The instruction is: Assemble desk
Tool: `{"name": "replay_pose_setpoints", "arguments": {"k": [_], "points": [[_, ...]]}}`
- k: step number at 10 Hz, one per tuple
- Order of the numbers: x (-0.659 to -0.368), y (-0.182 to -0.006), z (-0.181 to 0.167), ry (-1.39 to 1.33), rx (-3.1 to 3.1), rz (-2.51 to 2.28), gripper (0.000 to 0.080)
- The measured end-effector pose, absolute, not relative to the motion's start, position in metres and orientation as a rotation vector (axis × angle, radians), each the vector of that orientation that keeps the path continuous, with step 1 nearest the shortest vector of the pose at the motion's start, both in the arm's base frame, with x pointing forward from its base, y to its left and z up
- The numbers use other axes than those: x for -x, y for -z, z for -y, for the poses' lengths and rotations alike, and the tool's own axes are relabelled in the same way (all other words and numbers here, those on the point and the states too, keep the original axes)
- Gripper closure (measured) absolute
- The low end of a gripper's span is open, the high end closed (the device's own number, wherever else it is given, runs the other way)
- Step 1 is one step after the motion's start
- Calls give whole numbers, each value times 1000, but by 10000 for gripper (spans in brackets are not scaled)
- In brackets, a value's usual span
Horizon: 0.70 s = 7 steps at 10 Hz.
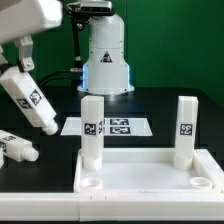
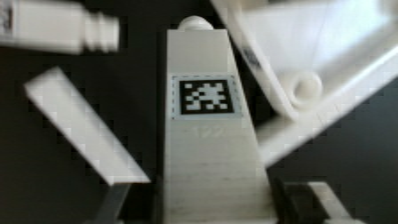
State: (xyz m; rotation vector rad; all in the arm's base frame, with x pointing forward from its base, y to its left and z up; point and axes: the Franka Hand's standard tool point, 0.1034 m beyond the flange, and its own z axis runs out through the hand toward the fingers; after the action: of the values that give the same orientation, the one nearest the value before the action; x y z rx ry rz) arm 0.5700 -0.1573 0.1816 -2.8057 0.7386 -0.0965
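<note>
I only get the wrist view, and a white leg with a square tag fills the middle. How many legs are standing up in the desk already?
Observer: Two. The exterior view shows the leg on the exterior view's left and the leg on the exterior view's right upright in the far corners of the panel.
Operator: Are any holes free for mine?
Observer: Yes. The near sockets are both empty.
Operator: Is my leg pointing straight down?
Observer: No. The held leg hangs tilted in the tool, off to the exterior view's left of the panel.
</note>
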Motion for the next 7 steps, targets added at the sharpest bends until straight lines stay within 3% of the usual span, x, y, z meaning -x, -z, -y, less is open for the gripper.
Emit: {"name": "replay_pose_setpoints", "arguments": {"k": [3,4,6,7], "points": [[-620,-218,90,438,2896,-638,515],[-616,-217,61,500,2894,-616,515],[-611,-210,56,682,2899,-614,515],[-609,-208,56,628,2901,-615,515]]}}
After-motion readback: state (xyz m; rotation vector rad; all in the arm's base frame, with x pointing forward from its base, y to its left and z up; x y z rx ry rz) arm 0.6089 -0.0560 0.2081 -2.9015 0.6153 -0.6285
